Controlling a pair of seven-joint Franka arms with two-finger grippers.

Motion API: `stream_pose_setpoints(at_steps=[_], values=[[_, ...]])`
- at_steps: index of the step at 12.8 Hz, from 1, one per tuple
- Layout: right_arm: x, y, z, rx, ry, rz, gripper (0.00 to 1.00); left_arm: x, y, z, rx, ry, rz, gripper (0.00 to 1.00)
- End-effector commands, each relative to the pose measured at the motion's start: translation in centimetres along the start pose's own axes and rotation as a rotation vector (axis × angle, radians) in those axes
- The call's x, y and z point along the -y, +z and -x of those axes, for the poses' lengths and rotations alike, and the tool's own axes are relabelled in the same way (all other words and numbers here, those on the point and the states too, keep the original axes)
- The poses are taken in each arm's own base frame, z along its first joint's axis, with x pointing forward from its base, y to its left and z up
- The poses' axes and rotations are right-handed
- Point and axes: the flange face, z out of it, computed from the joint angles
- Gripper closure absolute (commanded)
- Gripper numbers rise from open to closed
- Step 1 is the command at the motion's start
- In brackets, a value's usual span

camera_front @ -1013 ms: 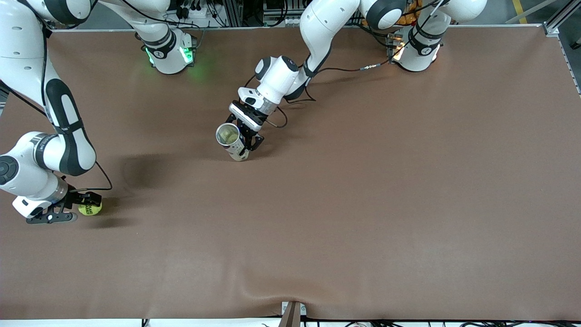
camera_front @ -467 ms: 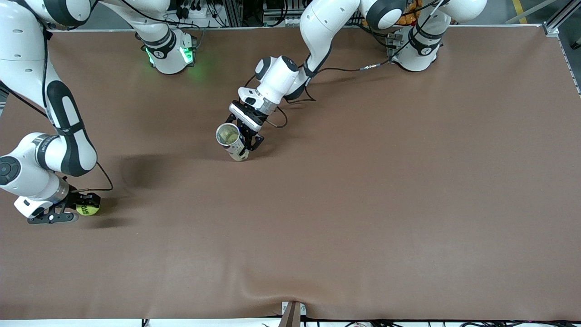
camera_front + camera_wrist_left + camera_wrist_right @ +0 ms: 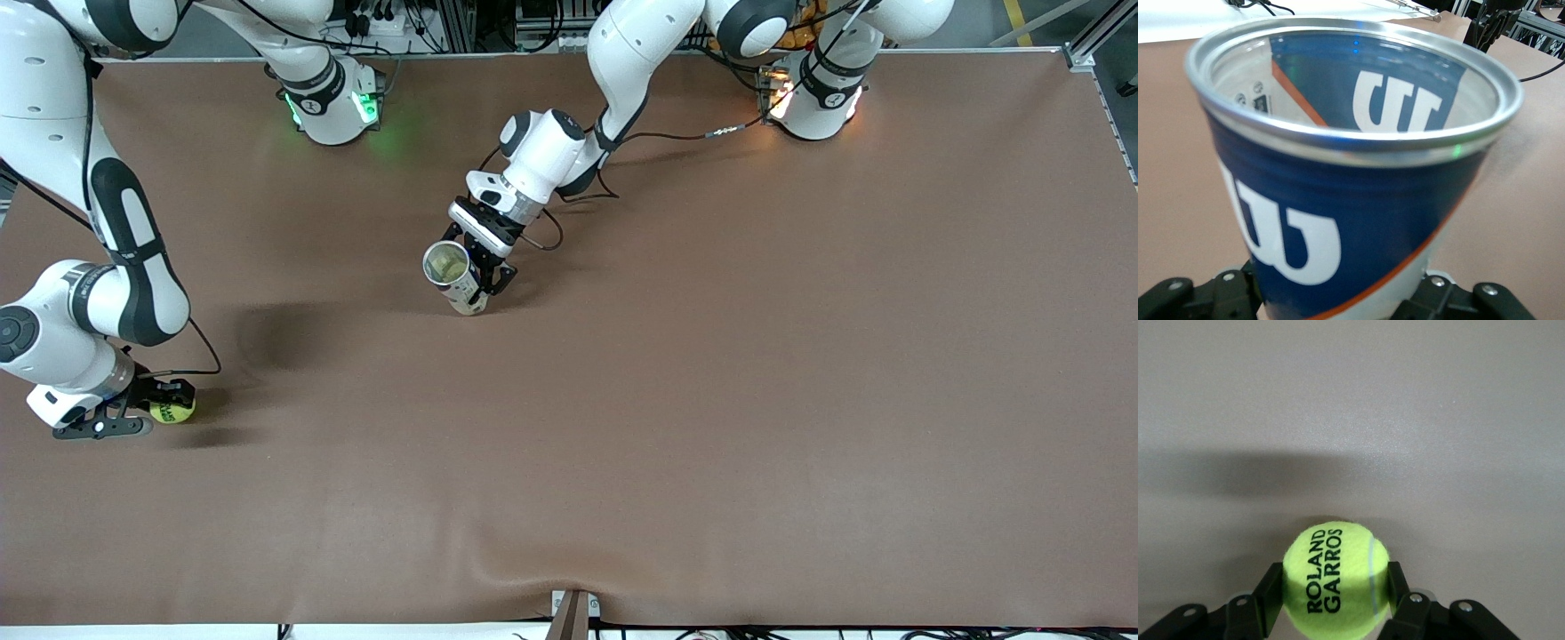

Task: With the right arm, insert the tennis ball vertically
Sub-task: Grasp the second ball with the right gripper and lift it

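A yellow-green tennis ball (image 3: 172, 411) printed ROLAND GARROS sits between the fingers of my right gripper (image 3: 164, 402), low over the brown table at the right arm's end. In the right wrist view the ball (image 3: 1335, 577) is clamped between both black fingers (image 3: 1269, 597). My left gripper (image 3: 480, 277) is open around an open blue and white ball can (image 3: 455, 276) with a metal rim, upright near the table's middle. In the left wrist view the can (image 3: 1338, 180) fills the picture, its open mouth up and its inside without a ball.
The brown mat (image 3: 711, 400) covers the whole table. A black cable (image 3: 676, 135) lies near the left arm's base. The right arm's base (image 3: 331, 102) glows green. A small ridge in the mat sits at the edge nearest the front camera (image 3: 573, 591).
The right gripper has closed on the ball over the last second. The left gripper and can have not moved.
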Motion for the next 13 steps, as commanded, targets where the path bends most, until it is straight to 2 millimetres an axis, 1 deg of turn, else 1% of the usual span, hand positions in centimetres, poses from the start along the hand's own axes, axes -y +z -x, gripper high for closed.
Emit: stream_pose_setpoints(at_steps=[1, 2, 4, 5, 7, 8, 10, 12, 13], values=[[-0.7, 0.0, -0.2, -0.02, -0.024, -0.016, 1.0, -0.1, 1.0, 1.9, 0.022, -0.02, -0.002, 0.23], [-0.3, -0.8, -0.5, -0.022, -0.034, -0.019, 1.0, -0.1, 1.0, 1.9, 0.022, -0.02, -0.002, 0.23], [0.6, -4.3, -0.9, 0.005, -0.042, -0.036, 1.0, 0.0, 1.0, 1.9, 0.024, -0.02, -0.002, 0.23], [1.3, -6.6, -1.3, 0.003, -0.05, -0.041, 1.0, 0.0, 1.0, 1.9, 0.024, -0.02, -0.002, 0.23], [2.3, -9.6, -1.5, 0.011, -0.047, -0.053, 1.0, -0.1, 1.0, 1.9, 0.022, -0.02, -0.002, 0.23], [3.7, -11.2, -1.6, 0.034, -0.019, -0.069, 1.0, 0.0, 1.1, 2.0, 0.024, -0.02, -0.002, 0.23], [7.7, -14.5, -1.8, 0.086, 0.07, -0.103, 1.0, 0.0, 1.0, 1.9, 0.021, -0.02, -0.003, 0.23], [12.9, -17.7, -1.9, 0.134, 0.167, -0.125, 1.0, 0.0, 1.0, 1.9, 0.024, -0.02, -0.002, 0.23], [15.3, -18.8, -1.9, 0.15, 0.209, -0.129, 1.0, 0.0, 1.0, 1.9, 0.023, -0.02, -0.003, 0.23]])
